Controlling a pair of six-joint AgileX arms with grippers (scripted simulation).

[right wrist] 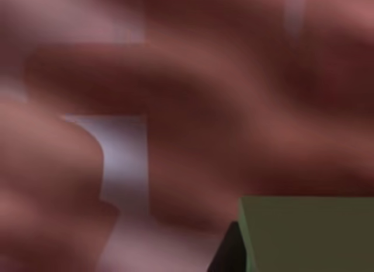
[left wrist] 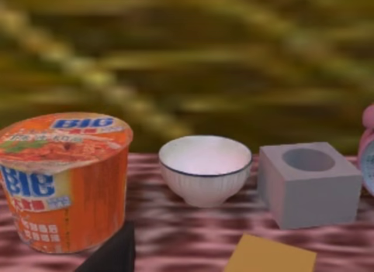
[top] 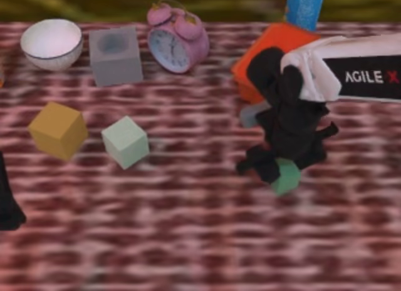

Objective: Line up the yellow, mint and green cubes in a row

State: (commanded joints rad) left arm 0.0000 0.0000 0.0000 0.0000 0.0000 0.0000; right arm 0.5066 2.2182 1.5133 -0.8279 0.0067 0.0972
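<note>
Cubes sit spread across the red-and-white patterned table [top: 188,241]. The yellow cube [top: 57,129] stands at the left side of the top view, with the mint cube [top: 126,141] near it on its right, apart from it. The green cube [top: 287,176] lies well away from both, toward the right of the middle, mostly hidden under the right gripper [top: 276,169]. That gripper reaches in from the right edge and sits directly over the green cube, its black fingers at the cube's sides; I cannot tell whether they are pressed onto it or stand apart from it. The right wrist view shows only blurred tablecloth and a dull green block face at one corner.

The left gripper [top: 7,206] is parked at the left edge of the top view, and whether it is open or closed cannot be told.

Along the far edge stand a white bowl [top: 51,43], a grey block [top: 114,54] with a round hollow, a pink alarm clock [top: 177,39] and an orange box [top: 269,53]. The left wrist view also shows a noodle cup [left wrist: 64,181] beside the bowl
</note>
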